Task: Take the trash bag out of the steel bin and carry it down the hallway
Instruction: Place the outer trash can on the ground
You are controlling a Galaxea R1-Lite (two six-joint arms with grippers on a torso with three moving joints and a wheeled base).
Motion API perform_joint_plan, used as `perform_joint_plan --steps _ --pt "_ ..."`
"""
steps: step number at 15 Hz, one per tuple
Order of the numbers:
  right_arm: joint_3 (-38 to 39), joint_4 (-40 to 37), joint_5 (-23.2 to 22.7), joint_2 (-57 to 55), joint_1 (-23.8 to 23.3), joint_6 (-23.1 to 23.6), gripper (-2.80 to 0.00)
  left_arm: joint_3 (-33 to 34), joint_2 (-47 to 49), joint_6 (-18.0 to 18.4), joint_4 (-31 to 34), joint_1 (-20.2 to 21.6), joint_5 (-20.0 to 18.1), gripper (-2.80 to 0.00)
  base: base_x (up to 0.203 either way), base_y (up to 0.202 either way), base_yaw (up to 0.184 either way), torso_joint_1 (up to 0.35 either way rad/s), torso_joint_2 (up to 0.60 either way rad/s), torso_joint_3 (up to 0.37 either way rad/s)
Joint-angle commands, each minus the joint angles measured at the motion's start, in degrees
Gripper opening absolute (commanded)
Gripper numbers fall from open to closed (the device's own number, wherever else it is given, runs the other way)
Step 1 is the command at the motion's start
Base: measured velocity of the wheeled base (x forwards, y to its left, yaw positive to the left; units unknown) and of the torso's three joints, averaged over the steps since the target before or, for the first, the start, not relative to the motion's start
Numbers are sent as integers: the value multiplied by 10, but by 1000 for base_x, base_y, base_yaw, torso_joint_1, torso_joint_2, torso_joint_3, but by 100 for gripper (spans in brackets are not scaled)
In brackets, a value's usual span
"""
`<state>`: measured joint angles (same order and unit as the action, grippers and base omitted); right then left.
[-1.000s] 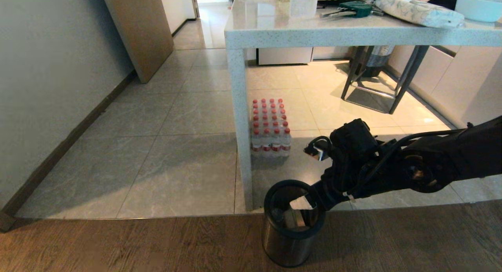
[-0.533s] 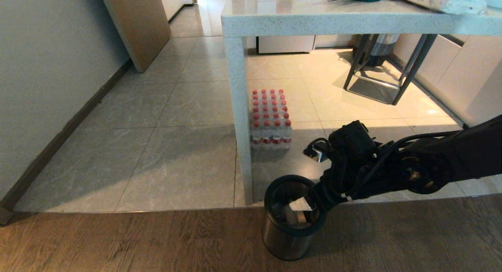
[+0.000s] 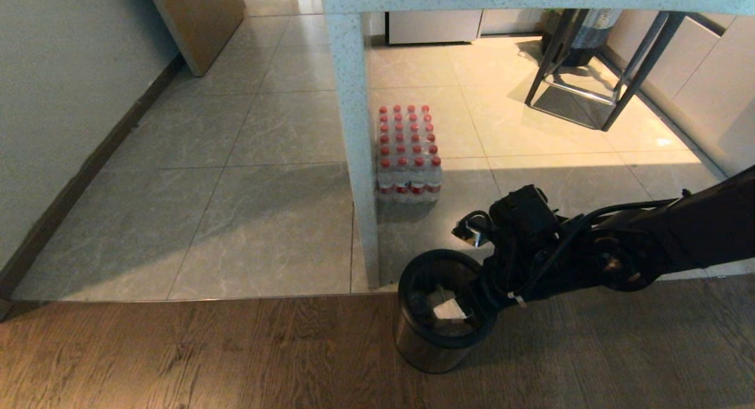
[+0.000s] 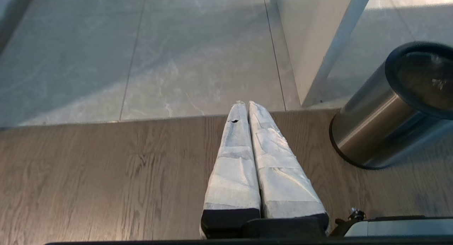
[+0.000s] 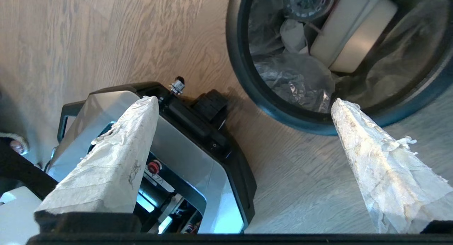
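You are positioning the right gripper (image 3: 457, 307) at the mouth of the steel bin (image 3: 439, 350), which is standing on the wood floor (image 3: 177, 356) just near of the tile edge and beside the stone table leg (image 3: 361, 179). The jaws are standing wide apart and are holding nothing: in the right wrist view one taped finger (image 5: 382, 170) is hanging at the black rim ring (image 5: 244, 82) while the other is out over the robot's own base (image 5: 198, 156).

The trash bag (image 5: 293, 80) is sitting inside the bin, its clear crinkled film lining the wall, with a pale boxy item (image 5: 354, 36) and other scraps on top.

Procedure for this step:
1. Bring both fingers inside the rim ring, or set one inside and one outside, so they are straddling the film.
2. Aim at gathered plastic near the rim, not at the loose contents.
3. Close only once film is lying between the pads; thin film is likely to slip or tear.
4. Lift straight up, since a light bin may rise with the bag.

The left gripper (image 4: 244, 107) is parked over the wood floor to the left of the bin, jaws pressed together and empty. The bottle pack (image 3: 408, 158) behind the table leg is not involved.
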<state>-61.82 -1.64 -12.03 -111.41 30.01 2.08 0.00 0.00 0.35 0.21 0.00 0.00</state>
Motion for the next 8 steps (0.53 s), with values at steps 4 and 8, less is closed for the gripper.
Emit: perform_joint_plan --steps 4,8 --pt "1 0 -2 -1 0 -1 0 0 0 2 0 0 0 -280 0 0 0 4 6 -175" --pt "-4 -1 6 -13 1 -2 0 0 0 1 0 0 0 -280 0 0 0 0 2 -24"
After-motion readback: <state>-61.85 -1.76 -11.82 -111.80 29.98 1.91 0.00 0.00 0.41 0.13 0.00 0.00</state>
